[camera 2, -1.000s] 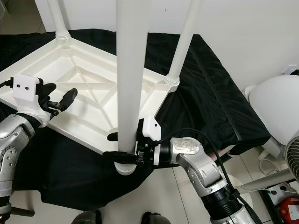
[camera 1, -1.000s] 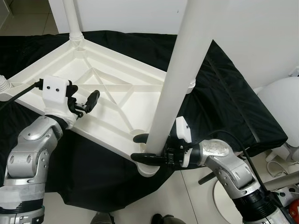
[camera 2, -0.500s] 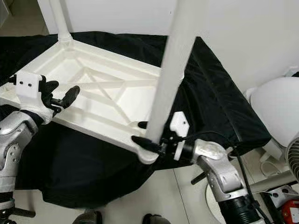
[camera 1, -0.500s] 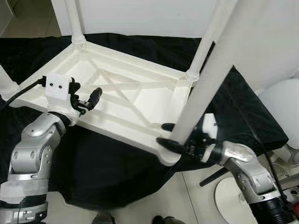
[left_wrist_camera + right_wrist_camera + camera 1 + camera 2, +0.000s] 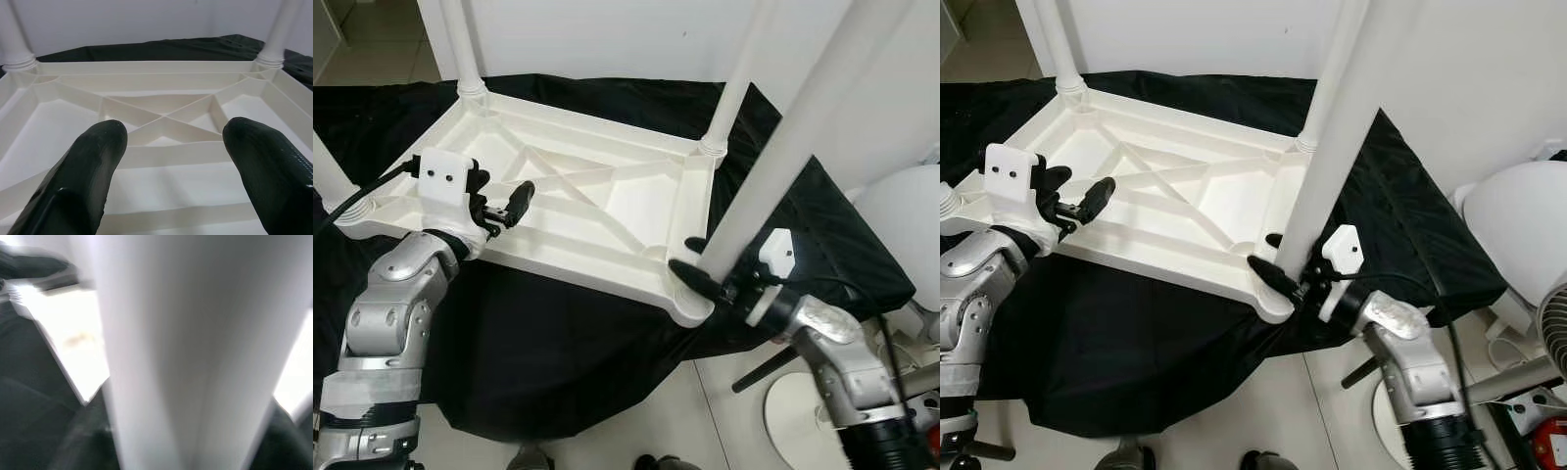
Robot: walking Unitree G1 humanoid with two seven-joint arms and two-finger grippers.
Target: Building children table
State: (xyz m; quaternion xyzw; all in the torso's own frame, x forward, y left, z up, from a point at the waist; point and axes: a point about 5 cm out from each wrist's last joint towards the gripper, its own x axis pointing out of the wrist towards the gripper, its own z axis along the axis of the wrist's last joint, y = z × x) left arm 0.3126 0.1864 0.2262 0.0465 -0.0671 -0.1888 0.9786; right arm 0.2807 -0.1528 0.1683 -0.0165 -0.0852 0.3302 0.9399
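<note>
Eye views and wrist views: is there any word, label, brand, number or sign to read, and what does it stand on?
None can be read.
Table top, legs and black cloth: plain, no print.
Red item at the floor edge: a pale patch, too small to read.
Right wrist view: blurred.

We see a thick white table leg (image 5: pixel 161 352) running the height of the blurred picture, very close to the camera. Beside it a bright white edge of the tabletop (image 5: pixel 68 333) lies over black cloth (image 5: pixel 34 421). More of the dark cloth shows on the leg's other side.
</note>
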